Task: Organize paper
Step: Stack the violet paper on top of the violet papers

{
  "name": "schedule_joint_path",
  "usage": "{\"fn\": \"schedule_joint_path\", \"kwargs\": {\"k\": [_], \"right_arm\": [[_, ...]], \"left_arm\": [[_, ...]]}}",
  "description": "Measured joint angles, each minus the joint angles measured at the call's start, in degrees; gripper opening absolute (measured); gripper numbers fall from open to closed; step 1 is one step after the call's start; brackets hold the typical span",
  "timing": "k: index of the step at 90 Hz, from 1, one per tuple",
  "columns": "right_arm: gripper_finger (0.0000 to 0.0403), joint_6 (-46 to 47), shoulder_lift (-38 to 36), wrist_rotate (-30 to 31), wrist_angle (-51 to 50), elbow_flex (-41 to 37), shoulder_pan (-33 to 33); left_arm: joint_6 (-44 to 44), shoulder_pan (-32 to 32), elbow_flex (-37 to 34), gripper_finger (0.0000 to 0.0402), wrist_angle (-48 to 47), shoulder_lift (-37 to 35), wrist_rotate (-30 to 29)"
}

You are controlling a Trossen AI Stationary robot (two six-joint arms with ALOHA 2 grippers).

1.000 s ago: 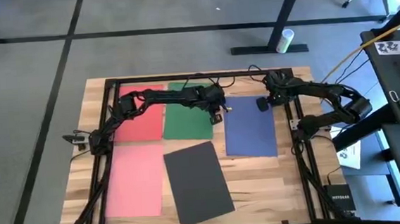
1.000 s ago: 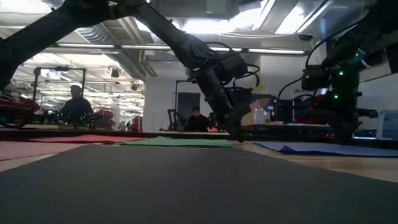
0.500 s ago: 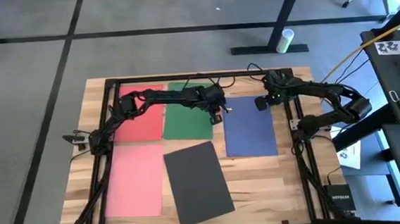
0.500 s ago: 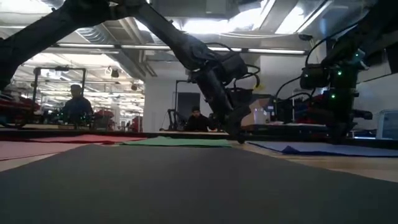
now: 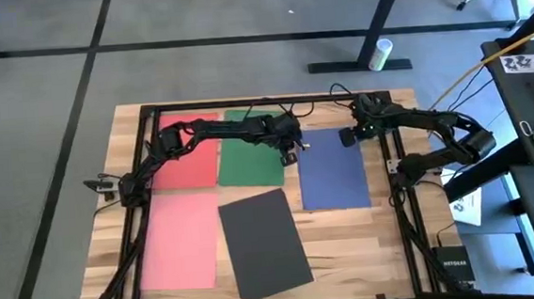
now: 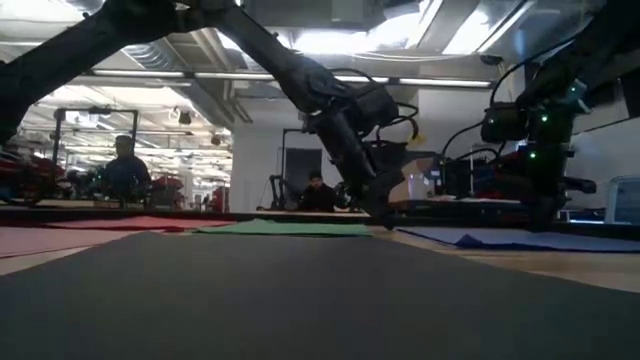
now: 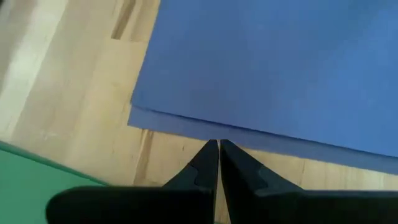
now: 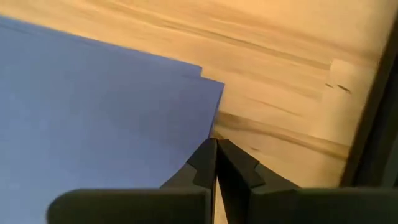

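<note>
Since every sheet here is thin, light and limp, you should expect it to buckle if pushed and to slide easily on the wood, so take hold at a corner or an edge that you can lift first.

From the high view, five sheets lie flat on the bench (image 5: 349, 243): the red sheet (image 5: 187, 153) and the green sheet (image 5: 250, 151) along the far edge, the blue sheet (image 5: 333, 169) toward the far right corner, the pink sheet (image 5: 182, 240) near the front left, and the dark grey sheet (image 5: 264, 244), skewed, at the front middle. The left gripper (image 5: 291, 149) sits in the gap between green and blue; the right gripper (image 5: 347, 137) sits at the blue sheet's far right corner. No container is in view.

From the low view, the sheets look paper-thin, with slightly raised edges on the blue and green.

In the left wrist view, your left jaws are pressed together on nothing, their tips just short of the blue edge, which shows a second layer beneath.

In the right wrist view, your right jaws are likewise closed and empty, tips at the blue corner, where two layers sit slightly offset.
</note>
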Motion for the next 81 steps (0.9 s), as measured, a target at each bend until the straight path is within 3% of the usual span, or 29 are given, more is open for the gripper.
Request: {"fn": "schedule_joint_path", "kwargs": {"k": [81], "right_arm": [[0.0000, -0.9, 0.0, -2.0, 1.5, 0.0, 0.0]], "left_arm": [[3.2, -0.2, 0.0, 0.0000, 0.3, 0.6, -0.8]]}}
